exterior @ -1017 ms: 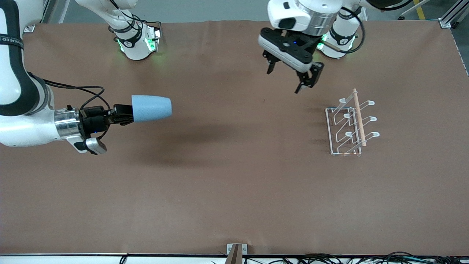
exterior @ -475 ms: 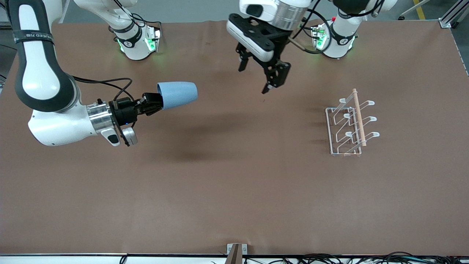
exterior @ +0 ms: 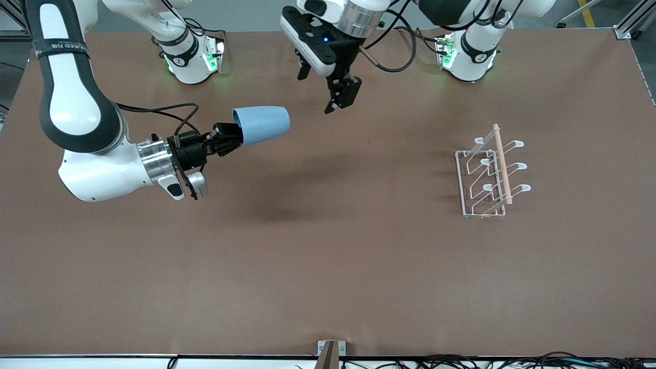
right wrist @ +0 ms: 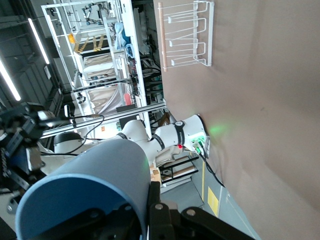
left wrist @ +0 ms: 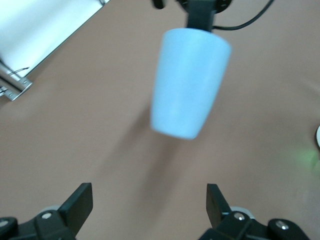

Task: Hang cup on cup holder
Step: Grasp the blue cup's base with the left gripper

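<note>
The right wrist view shows the cup's (right wrist: 90, 192) open rim, one finger (right wrist: 152, 205) clamped over it. The cup (exterior: 261, 124) is light blue, smooth, tapered, held sideways by the right gripper (exterior: 225, 141) above the table (exterior: 328, 266). The rack (exterior: 489, 174) stands well apart, at the left arm's end. The left gripper (exterior: 318, 92) hangs spread wide above the table near the cup.

Even overhead light; left wrist view blurred

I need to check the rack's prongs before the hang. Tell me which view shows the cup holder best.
The front view: the cup holder shows whole on the table toward the left arm's end, prongs and wooden rod distinct. The right wrist view shows it smaller, at the frame's edge. The left wrist view does not show it.
</note>
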Robot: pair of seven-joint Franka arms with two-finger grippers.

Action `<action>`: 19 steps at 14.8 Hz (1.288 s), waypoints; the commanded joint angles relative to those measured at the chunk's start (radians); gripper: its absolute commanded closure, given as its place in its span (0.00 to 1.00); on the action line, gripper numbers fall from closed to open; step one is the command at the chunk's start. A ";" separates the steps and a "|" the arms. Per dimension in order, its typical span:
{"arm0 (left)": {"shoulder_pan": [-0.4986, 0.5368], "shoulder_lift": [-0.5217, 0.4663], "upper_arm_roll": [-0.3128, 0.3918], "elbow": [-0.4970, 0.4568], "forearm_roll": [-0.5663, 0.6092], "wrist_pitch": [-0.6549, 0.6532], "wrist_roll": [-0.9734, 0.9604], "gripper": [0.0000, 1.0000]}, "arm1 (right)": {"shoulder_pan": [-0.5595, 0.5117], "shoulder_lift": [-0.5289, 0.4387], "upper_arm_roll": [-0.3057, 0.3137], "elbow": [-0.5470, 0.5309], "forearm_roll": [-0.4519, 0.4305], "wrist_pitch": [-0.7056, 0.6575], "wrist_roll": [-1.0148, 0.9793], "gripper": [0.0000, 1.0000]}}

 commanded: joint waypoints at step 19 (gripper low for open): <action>-0.082 0.194 0.011 0.098 0.108 0.161 0.086 0.01 | 0.094 -0.008 -0.007 0.001 0.032 0.019 0.079 1.00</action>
